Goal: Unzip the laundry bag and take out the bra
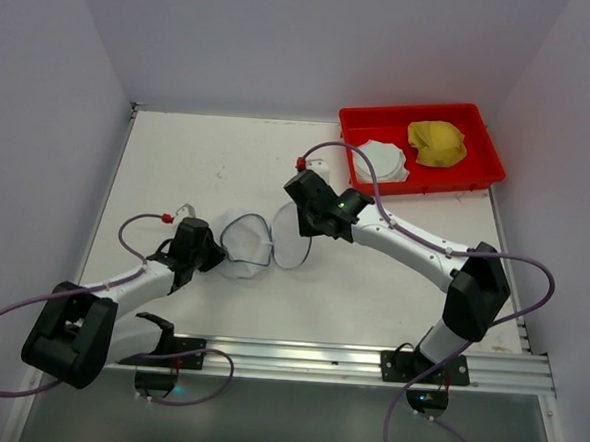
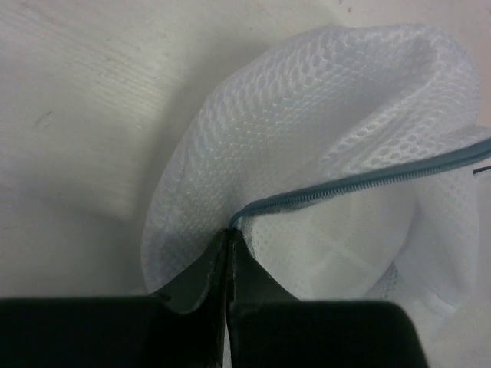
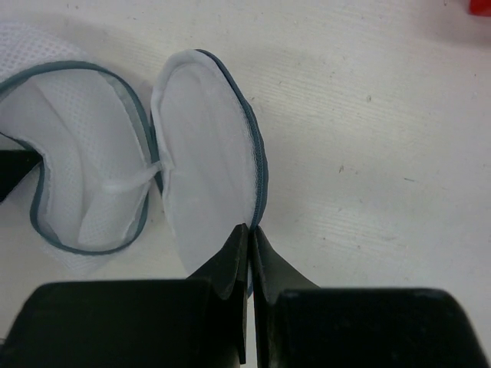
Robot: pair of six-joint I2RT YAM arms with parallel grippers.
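The laundry bag lies unzipped at the table's middle, its two white mesh halves spread side by side, each edged in blue-grey zipper band. My left gripper is shut on the zipper edge of the left half. My right gripper is shut on the zipper edge of the right half. In the top view both grippers, left and right, flank the bag. A whitish floppy fabric piece, seemingly the bra, lies in the red tray.
The red tray stands at the back right and also holds a yellow crumpled cloth. Grey walls close the table on the left, back and right. A metal rail runs along the near edge.
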